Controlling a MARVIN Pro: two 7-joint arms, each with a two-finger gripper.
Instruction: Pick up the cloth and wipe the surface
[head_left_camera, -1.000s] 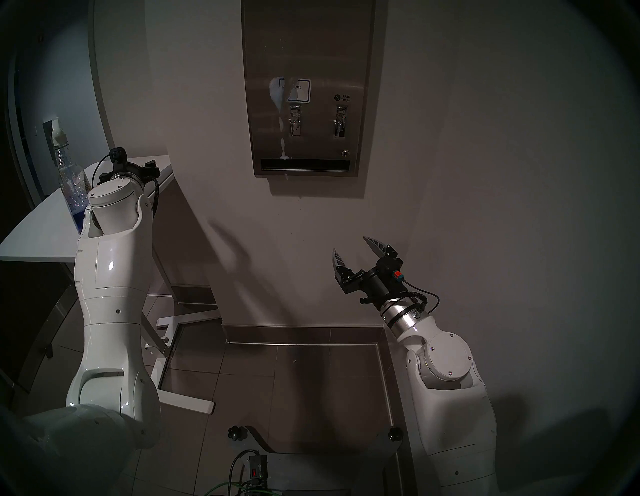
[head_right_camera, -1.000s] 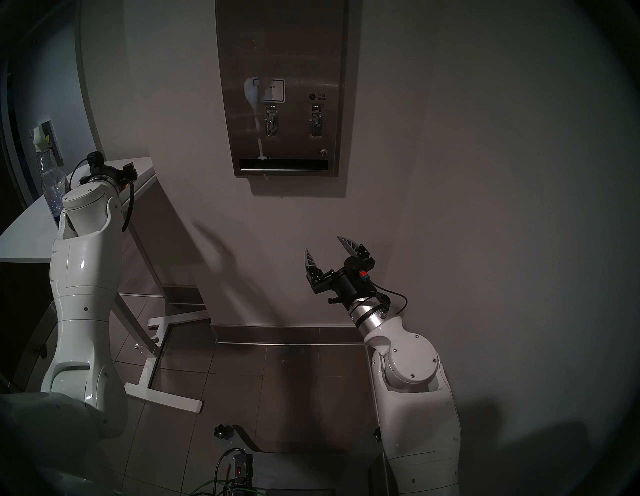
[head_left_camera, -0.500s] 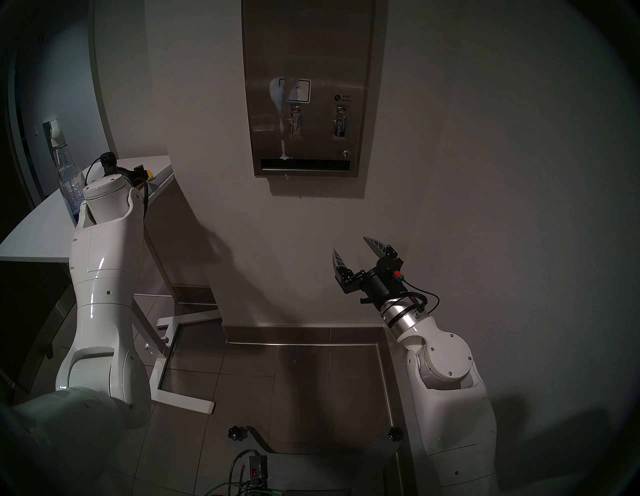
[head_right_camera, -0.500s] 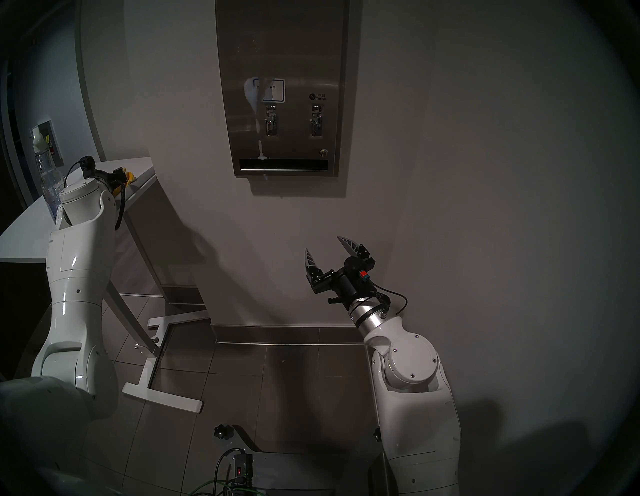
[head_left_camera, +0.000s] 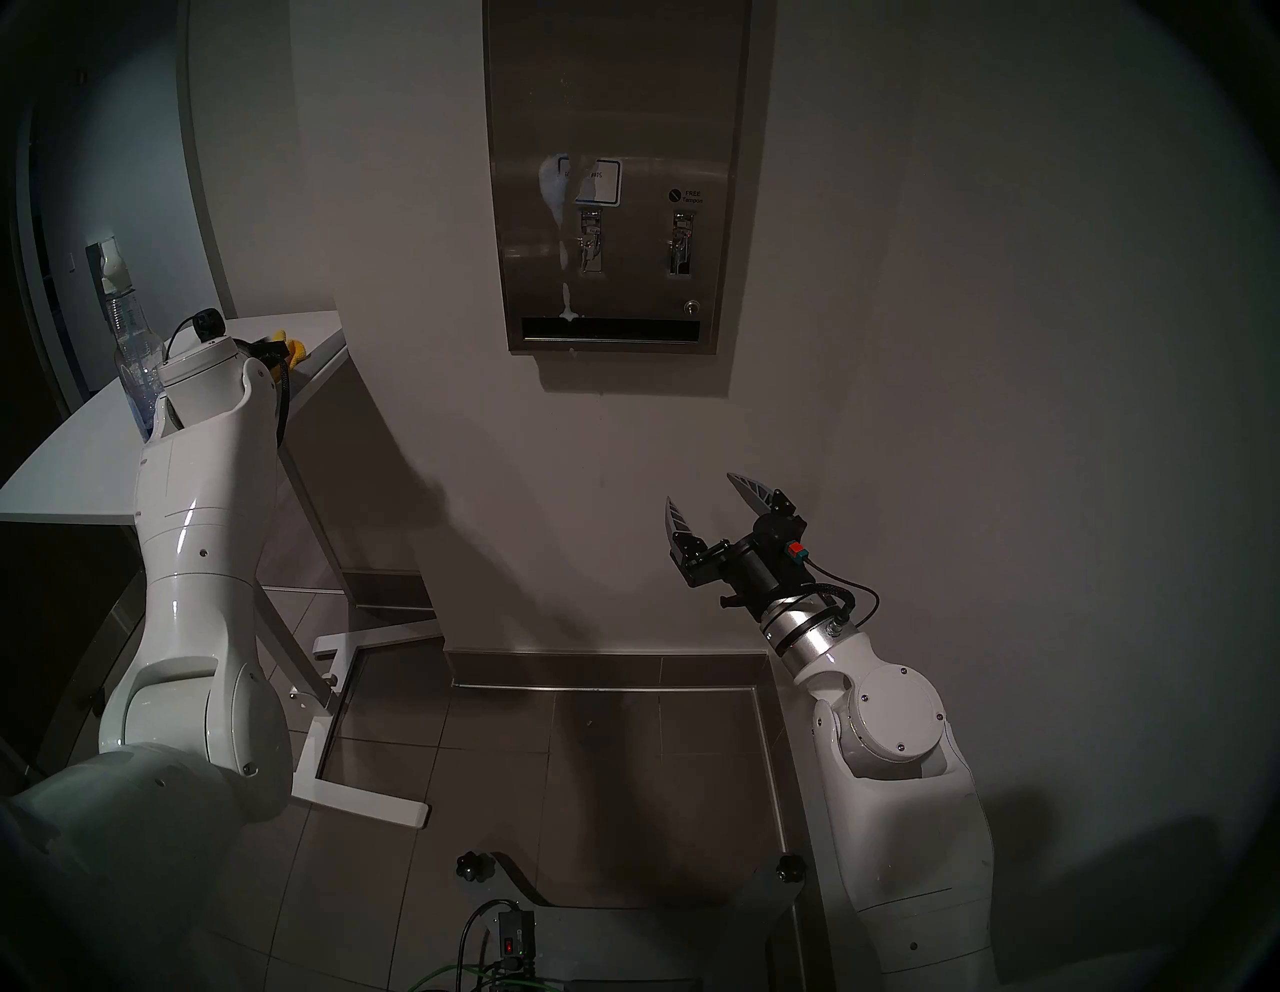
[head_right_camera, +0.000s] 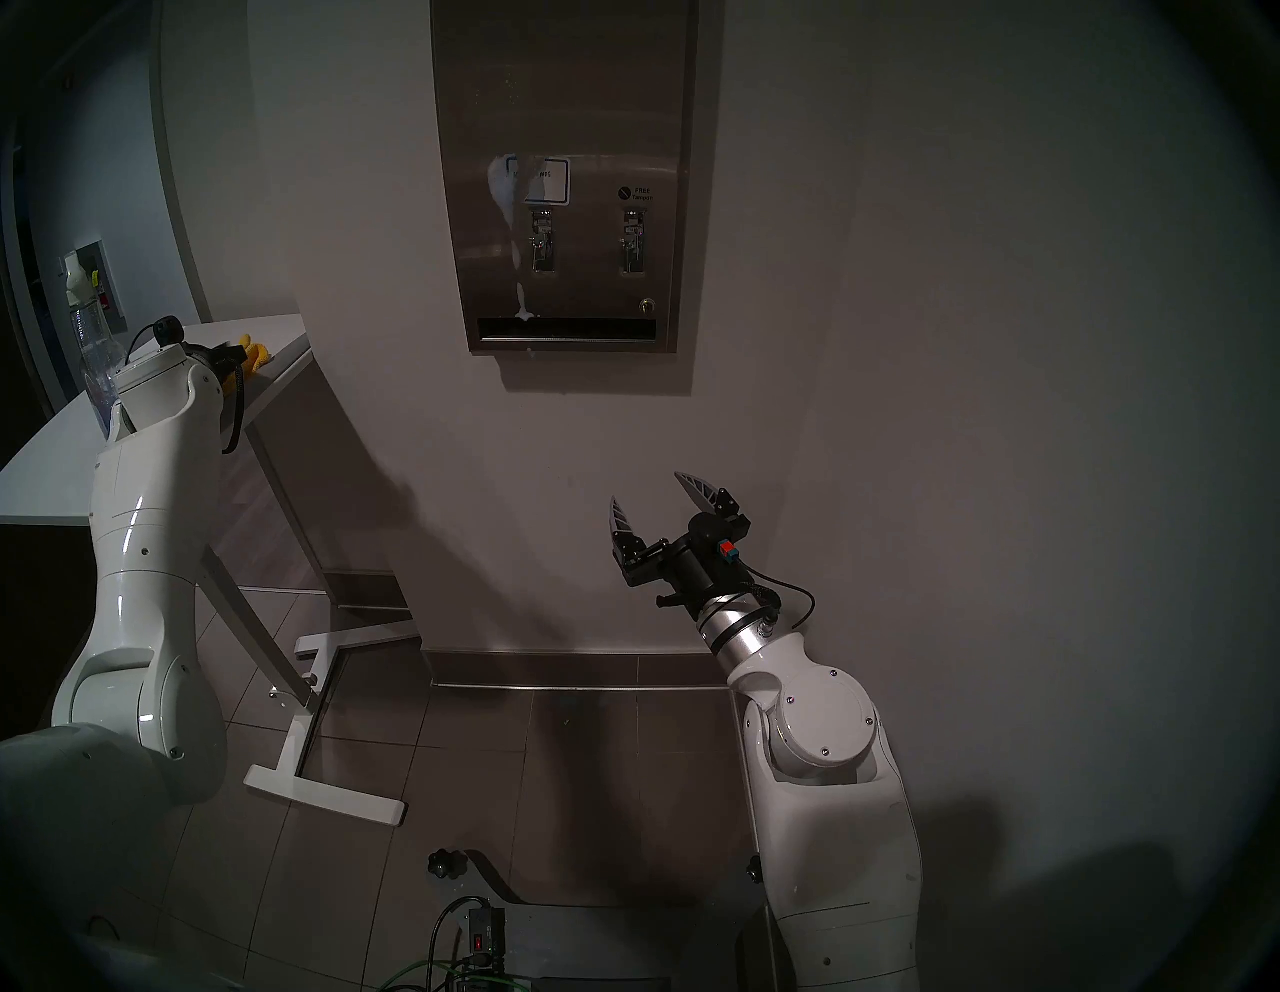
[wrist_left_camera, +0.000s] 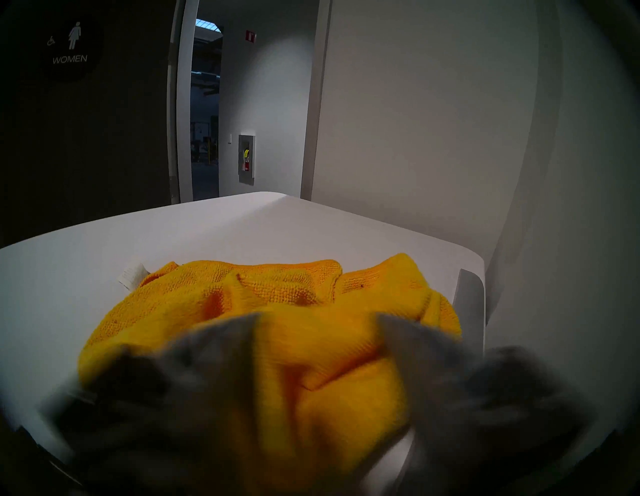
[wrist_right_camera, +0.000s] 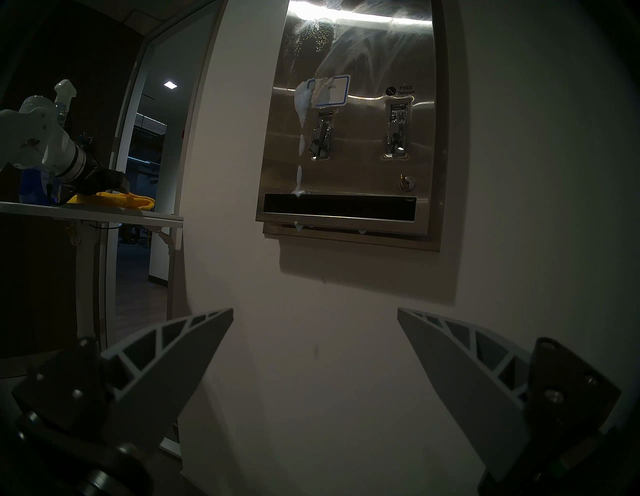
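The mustard-yellow cloth (wrist_left_camera: 277, 294) lies crumpled on the white table near its right corner; it also shows in the head views (head_left_camera: 294, 348) (head_right_camera: 253, 353) and the right wrist view (wrist_right_camera: 128, 200). My left gripper (wrist_left_camera: 317, 322) is down on the cloth, its blurred fingers apart with a fold of cloth between them. The steel dispenser front (head_left_camera: 616, 104) (wrist_right_camera: 363, 166) hangs on the wall, with white foam (head_left_camera: 557, 194) running from the label (head_left_camera: 599, 181) down to the dark slot (head_left_camera: 609, 329). My right gripper (head_left_camera: 699, 488) (wrist_right_camera: 314, 310) is open and empty below the dispenser.
The white table (head_left_camera: 69, 471) stands at the left against the wall. A clear spray bottle (head_left_camera: 135, 346) with blue liquid stands on it behind my left arm. The table's white foot frame (head_left_camera: 360, 807) rests on the tiled floor. A doorway (wrist_left_camera: 204, 138) opens behind the table.
My left arm has swung left and lowered its wrist onto the table, uncovering the yellow cloth in the head views. The right arm has not moved.
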